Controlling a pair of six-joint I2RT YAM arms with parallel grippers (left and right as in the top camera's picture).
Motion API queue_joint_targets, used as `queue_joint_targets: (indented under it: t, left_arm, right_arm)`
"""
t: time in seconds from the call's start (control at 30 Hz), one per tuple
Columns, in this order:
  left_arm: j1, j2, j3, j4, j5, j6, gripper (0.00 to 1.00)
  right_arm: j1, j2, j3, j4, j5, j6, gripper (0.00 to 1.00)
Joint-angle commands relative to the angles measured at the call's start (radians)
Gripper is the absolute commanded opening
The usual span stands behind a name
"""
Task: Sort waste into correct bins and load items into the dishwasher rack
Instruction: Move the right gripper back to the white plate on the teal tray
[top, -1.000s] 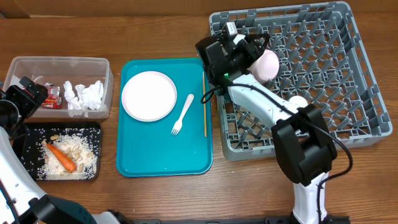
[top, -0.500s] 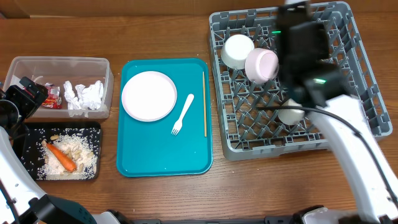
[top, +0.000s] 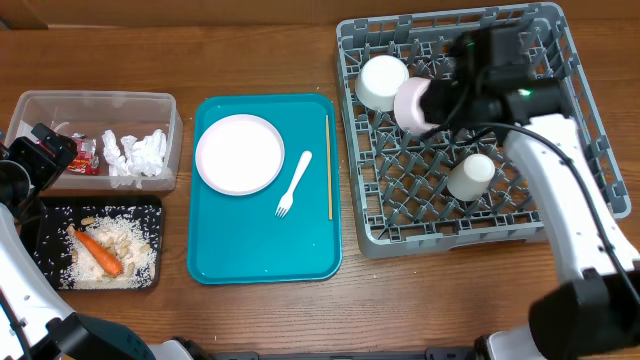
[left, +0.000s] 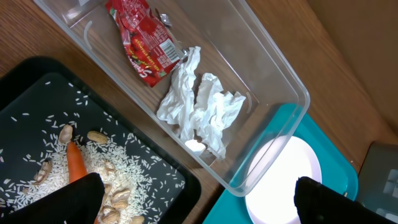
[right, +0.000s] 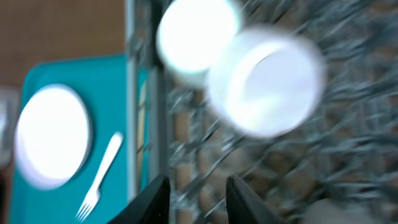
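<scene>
The right tool (right: 198, 200) hangs over the dishwasher rack (top: 420, 240), its jaws a little apart with nothing between them. A white bowl and a pale pink one sit ahead of it in the rack's far-left corner. The left tool (left: 196, 200) gapes wide and empty above the clear tub (left: 249, 74) and black tray (left: 25, 93). The fork (top: 294, 184) lies diagonally on the teal tray (top: 260, 250), tines toward the near left.

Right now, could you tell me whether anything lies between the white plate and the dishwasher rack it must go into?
Only low things: the white fork and a wooden chopstick lie on the teal tray between the plate and the rack, whose left wall faces the tray. Lifted over them, the plate's way looks clear.
</scene>
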Motion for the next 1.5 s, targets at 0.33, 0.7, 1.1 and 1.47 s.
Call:
queue_joint_targets:
  t: [0.33,0.7,1.1,1.47]
  left_arm:
    - [0.0,0.001,0.023,0.001,-0.007,-0.006,1.0]
    - [0.0,0.001,0.023,0.001,-0.007,-0.005,1.0]
    - [0.0,0.001,0.023,0.001,-0.006,-0.005,1.0]
    - [0.0,0.001,0.023,0.001,-0.007,-0.006,1.0]
  right_arm:
    - [0.366,0.159,-0.005,0.076,-0.015,0.082,0.33]
    - [0.565,0.319,-0.005,0.336,0.164,0.14,0.34]
    - [0.581,0.48,-0.005,0.48,0.242,0.14,0.33]
    - [0.581,0.49,-0.005,0.558,0.249,0.202,0.33]
